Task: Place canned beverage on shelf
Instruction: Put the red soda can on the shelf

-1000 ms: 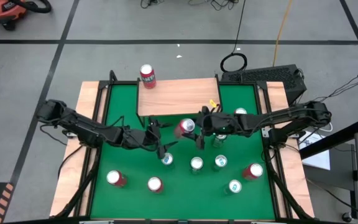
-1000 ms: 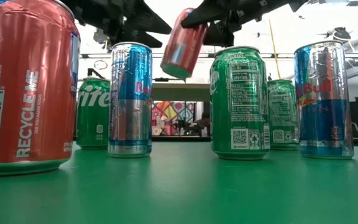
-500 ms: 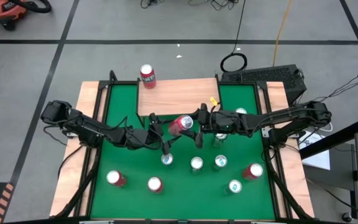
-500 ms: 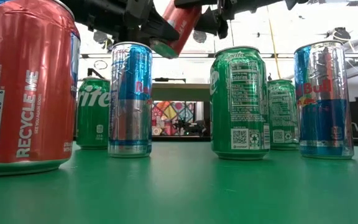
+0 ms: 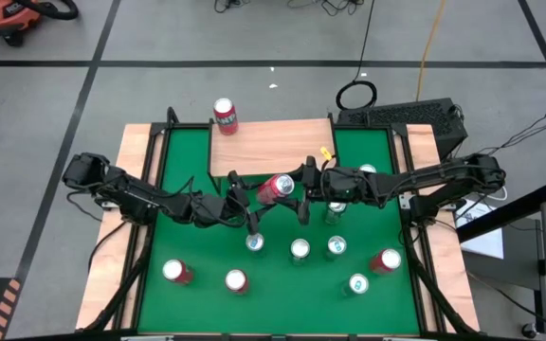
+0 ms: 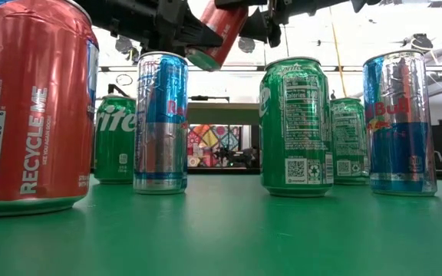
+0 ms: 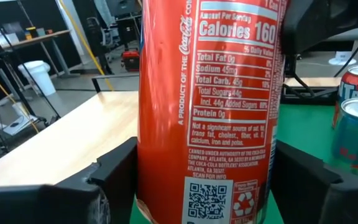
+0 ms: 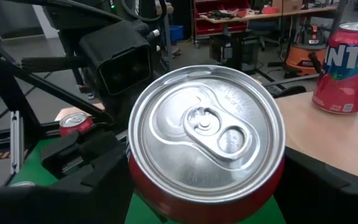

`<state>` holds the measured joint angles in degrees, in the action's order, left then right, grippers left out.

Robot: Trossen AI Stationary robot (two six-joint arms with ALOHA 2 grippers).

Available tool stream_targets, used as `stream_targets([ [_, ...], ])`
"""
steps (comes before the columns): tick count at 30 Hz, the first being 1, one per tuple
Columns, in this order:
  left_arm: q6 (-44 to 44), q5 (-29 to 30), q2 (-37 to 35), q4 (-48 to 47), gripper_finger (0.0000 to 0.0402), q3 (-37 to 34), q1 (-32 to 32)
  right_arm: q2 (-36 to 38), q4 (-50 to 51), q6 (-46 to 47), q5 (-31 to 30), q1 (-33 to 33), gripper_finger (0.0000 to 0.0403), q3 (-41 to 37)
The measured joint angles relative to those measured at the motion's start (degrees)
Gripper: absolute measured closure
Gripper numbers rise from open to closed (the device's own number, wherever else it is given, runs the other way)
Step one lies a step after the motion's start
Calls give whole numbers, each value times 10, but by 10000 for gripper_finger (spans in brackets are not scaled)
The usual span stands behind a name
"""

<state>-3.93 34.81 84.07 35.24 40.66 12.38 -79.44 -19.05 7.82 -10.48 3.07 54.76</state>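
A red cola can (image 5: pixel 276 187) hangs tilted in the air over the green table (image 5: pixel 197 256), just in front of the shelf (image 5: pixel 271 147), a light-wood board. My right gripper (image 5: pixel 298 188) is shut on the can's top end from the right. My left gripper (image 5: pixel 252 199) comes from the left, and its fingers close on the can's lower half. In the low view the can (image 6: pixel 215 34) slants with its bottom end down. A red Fanta can (image 5: pixel 226 116) stands on its base at the shelf's far left corner. My left gripper has the can's side wall, in its lower half (image 7: pixel 166 186), between its two fingers (image 7: pixel 114 177), one on each side. The fingers come about level from the table's left and lie across the can. The can is clear of the table. My right gripper pinches the can just below its top rim (image 8: pixel 145 186) between its two fingers (image 8: pixel 95 171). It reaches in about level from the table's right, and the lid faces back along the fingers. The can is lifted clear and tilted, its bottom end toward my left gripper.
Several cans stand on the table in front of the grippers: blue-silver ones (image 6: pixel 160 123), green ones (image 6: pixel 296 126) and red ones (image 6: pixel 29 107). The rest of the shelf's board (image 8: pixel 328 134) lies bare beside the Fanta can (image 8: pixel 347 65).
My right gripper has tipped upward and raised the red can a little, swinging the can's bottom end toward the table's left. My left gripper has turned toward the can and now has the can's lower half between its fingers.
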Motion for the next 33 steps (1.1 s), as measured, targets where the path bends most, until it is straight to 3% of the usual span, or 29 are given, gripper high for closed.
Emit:
stream_targets([
  [4, 7, -17, -1, 2, 123, -1, -1, 0, 8, -14, 23, 0, 90, 0],
  [11, 22, -110, -7, 28, 125, -1, 1, 5, 3, -93, 119, 1, 49, 2],
  [20, 16, -221, -7, 37, 126, -1, -5, 17, -9, -230, 254, 0, 48, 1],
  [29, 20, -264, -7, 36, 124, -1, -26, 18, -29, -256, 287, -5, 51, 1],
  [33, 16, -267, -7, 32, 111, -1, -27, 18, -20, -243, 289, -5, 75, 1],
])
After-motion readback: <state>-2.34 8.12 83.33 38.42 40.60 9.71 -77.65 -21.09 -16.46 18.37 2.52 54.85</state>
